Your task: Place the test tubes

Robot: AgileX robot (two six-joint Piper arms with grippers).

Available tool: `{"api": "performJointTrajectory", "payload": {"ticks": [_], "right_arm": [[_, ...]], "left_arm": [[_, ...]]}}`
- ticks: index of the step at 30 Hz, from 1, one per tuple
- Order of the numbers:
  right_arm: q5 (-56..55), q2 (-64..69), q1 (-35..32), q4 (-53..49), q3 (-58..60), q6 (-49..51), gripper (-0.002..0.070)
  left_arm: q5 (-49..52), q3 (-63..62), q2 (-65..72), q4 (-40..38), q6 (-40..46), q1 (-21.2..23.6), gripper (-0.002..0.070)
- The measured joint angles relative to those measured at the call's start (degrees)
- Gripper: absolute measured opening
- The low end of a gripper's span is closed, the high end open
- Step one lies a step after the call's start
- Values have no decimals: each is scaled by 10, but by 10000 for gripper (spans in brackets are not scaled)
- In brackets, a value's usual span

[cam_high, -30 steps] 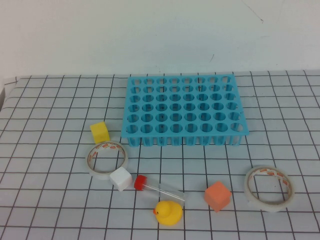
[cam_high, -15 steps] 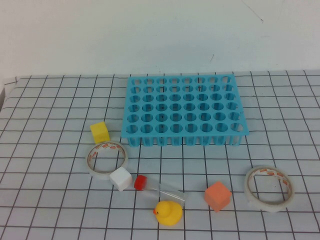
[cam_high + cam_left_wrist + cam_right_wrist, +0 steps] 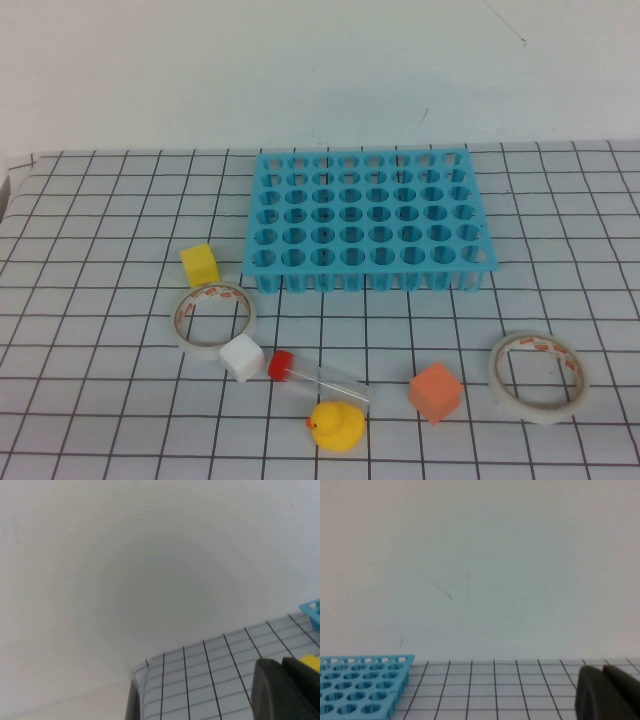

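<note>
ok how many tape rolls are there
2: one tape roll front left, by the white cube; the other roll front right. Left hand and right hand shut, outside the high view.

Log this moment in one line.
tube: lying beside duck | rack: empty | left claw: shut, empty, parked at left | right claw: shut, empty, parked at right

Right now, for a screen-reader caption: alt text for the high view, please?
A red-capped test tube lies on the gridded table beside a white cube and a yellow duck, in front of an empty blue rack. Neither arm shows: left pincer and right pincer are shut, out of frame at their own sides.
</note>
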Motion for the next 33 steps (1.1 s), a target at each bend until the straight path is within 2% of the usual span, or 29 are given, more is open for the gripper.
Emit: {"api": "performJointTrajectory", "payload": {"ticks": [6,11,14,18,26,29,33], "right_arm": [[110,6,0,0,-50,0,-1],[255,89,0,4,-135,-8,-1],[344,171,0,32,-206,-51,-1],[424,301,0,108,-288,-165,-1],[467,536,33,363,-398,-414,-1],[465,631,68,407,-424,-462,-1],[458,743,133,408,-462,-481,-1]], "left_arm": [[-10,30,12,-2,-14,0,-2],[17,19,63,-3,-62,0,-2],[26,14,95,-5,-97,0,-2],[31,14,115,-5,-112,0,-2],[26,14,119,14,-120,0,-2],[21,14,119,16,-120,0,-1],[15,14,119,17,-120,0,-1]]}}
